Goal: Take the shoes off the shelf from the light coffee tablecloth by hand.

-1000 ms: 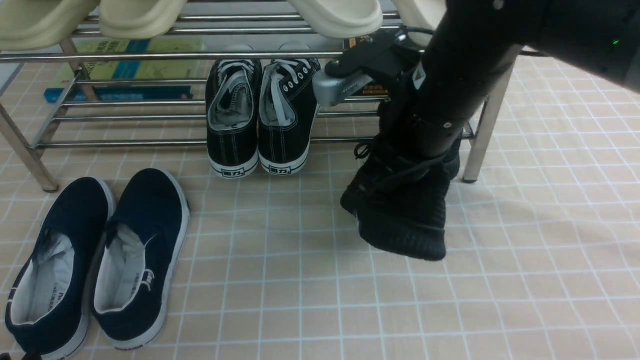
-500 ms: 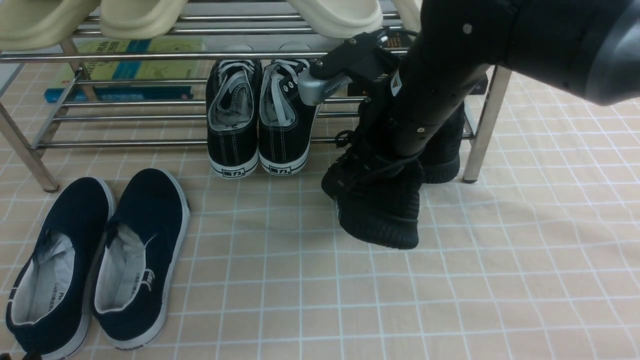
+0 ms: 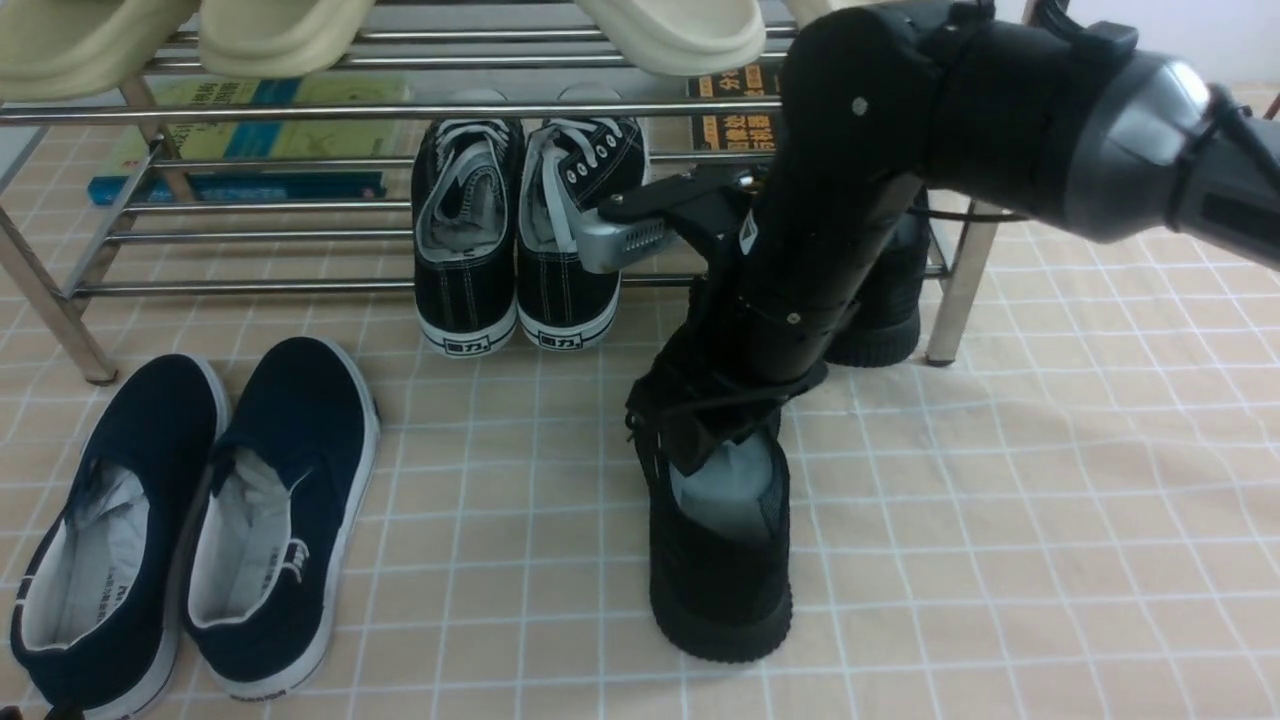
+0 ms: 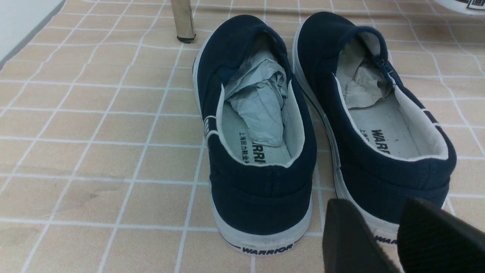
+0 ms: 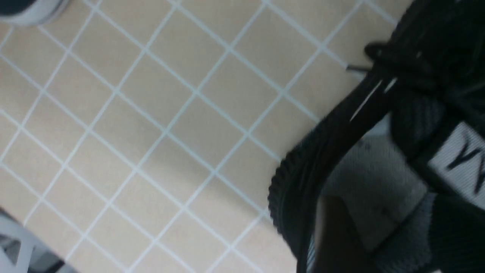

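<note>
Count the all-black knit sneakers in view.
2. One all-black knit sneaker stands on the beige gridded tablecloth; the other sits at the chrome tube rack's lower tier, partly hidden.

One shoe (image 3: 715, 570) lies on the tablecloth (image 3: 1000, 550) before the shelf (image 3: 300, 112), slip-ons (image 3: 300, 430) to its left.

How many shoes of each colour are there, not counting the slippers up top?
Navy slip-ons: 2
Black sneakers with white soles: 2
All-black sneakers: 2
Total: 6
</note>
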Available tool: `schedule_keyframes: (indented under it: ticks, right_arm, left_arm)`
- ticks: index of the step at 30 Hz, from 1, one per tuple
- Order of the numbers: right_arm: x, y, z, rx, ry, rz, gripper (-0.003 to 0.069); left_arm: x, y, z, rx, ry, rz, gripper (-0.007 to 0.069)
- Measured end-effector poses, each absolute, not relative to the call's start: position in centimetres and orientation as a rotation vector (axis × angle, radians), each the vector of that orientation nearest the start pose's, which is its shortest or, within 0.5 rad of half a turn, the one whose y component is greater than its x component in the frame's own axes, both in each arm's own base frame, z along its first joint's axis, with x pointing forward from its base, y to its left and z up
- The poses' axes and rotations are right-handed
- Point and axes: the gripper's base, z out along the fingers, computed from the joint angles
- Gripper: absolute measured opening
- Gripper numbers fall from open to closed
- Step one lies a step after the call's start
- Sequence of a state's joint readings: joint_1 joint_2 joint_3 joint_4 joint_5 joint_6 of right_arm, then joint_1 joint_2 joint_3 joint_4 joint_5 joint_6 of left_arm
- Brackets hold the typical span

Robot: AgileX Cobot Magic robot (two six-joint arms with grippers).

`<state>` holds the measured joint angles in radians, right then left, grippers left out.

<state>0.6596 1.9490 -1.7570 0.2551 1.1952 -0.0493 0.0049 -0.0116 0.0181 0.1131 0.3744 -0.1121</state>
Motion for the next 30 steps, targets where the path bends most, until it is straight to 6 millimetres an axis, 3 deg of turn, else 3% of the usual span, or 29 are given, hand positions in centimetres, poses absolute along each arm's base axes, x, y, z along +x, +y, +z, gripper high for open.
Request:
schedule_keyframes:
  ticks: [4,7,8,9,10,12,22,28,30]
  right_arm:
    - [32.0,27.2,30.2,-0.937,2.717,0.450,0.0379]
    - [32.4,27.1,31.9,-0.936,2.650,0.401,0.0257]
    - [32.7,26.9,32.4,-0.935,2.626,0.367,0.0164]
    - [32.7,26.9,32.5,-0.935,2.619,0.356,0.0150]
    - [32.9,26.6,32.8,-0.938,2.606,0.304,0.0047]
    - [33.2,26.2,32.9,-0.935,2.598,0.233,-0.0010]
    - [34.5,24.6,33.0,-0.692,2.605,-0.031,0.0028]
    - [35.1,23.8,33.1,-0.601,2.606,-0.059,0.0178]
    - [35.8,23.1,33.1,-0.547,2.608,-0.010,0.0264]
  left_arm:
    - [5.2,0.4,17.4,-0.039,1.862,0.037,0.0239]
    - [5.2,0.4,17.4,-0.039,1.862,0.037,0.0239]
    - [5.2,0.4,17.4,-0.039,1.862,0.037,0.0239]
    - [5.2,0.4,17.4,-0.039,1.862,0.037,0.0239]
    - [5.2,0.4,17.4,-0.040,1.862,0.037,0.0239]
    - [5.2,0.4,17.4,-0.040,1.862,0.037,0.0239]
    - [5.2,0.4,17.4,-0.040,1.862,0.037,0.0239]
    - [5.2,0.4,17.4,-0.040,1.862,0.037,0.0239]
    - [5.2,0.4,17.4,-0.040,1.862,0.037,0.0239]
